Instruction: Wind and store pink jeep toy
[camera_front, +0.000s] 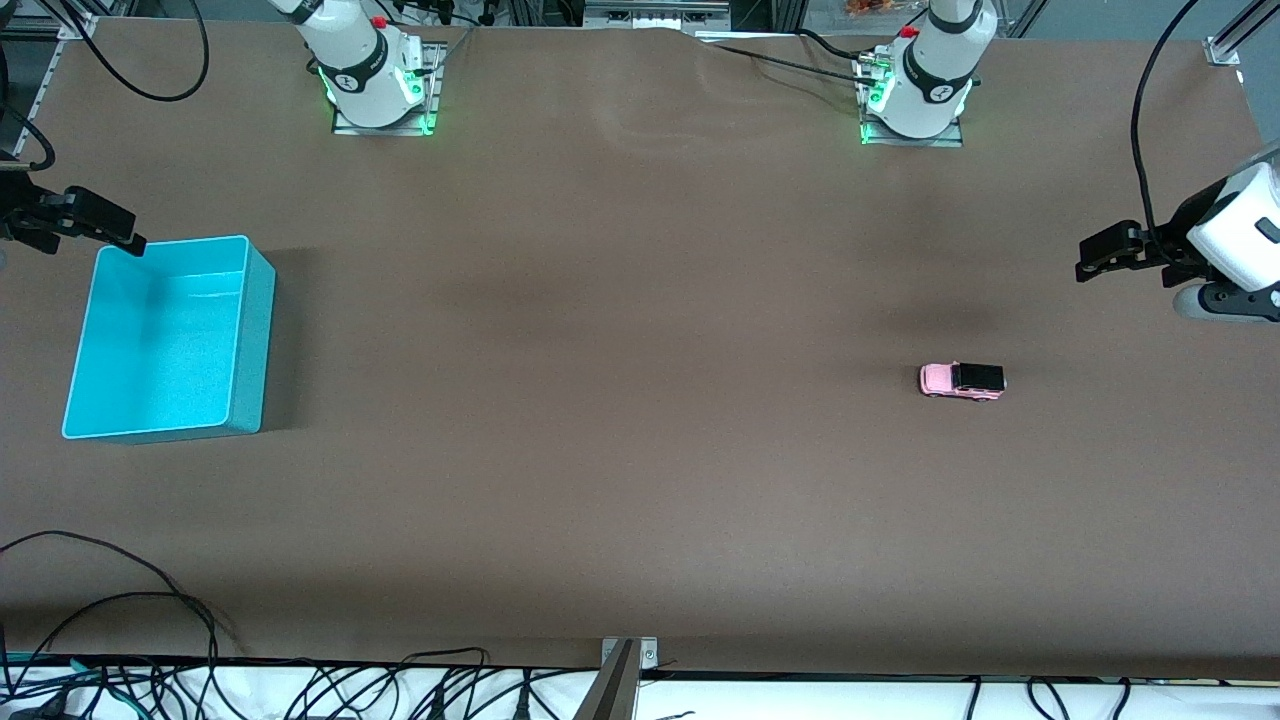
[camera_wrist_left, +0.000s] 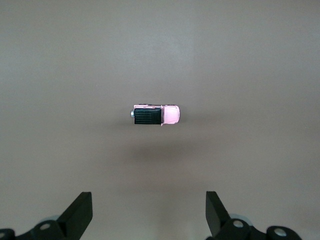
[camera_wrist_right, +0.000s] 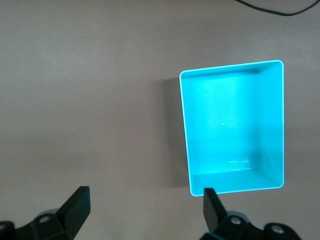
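Note:
The pink jeep toy (camera_front: 962, 380), light pink with a black roof and rear, stands on the brown table toward the left arm's end; it also shows in the left wrist view (camera_wrist_left: 156, 114). The turquoise bin (camera_front: 235, 350) stands empty toward the right arm's end and shows in the right wrist view (camera_wrist_right: 270, 125). My left gripper (camera_front: 1095, 262) (camera_wrist_left: 149, 216) is open and empty, up in the air at the table's left-arm end, apart from the jeep. My right gripper (camera_front: 105, 233) (camera_wrist_right: 145, 212) is open and empty, over the bin's corner at the right-arm end.
The two arm bases (camera_front: 375, 80) (camera_front: 920, 85) stand along the table's edge farthest from the front camera. Black cables (camera_front: 150, 620) lie along the near edge, with a metal bracket (camera_front: 625, 665) at its middle.

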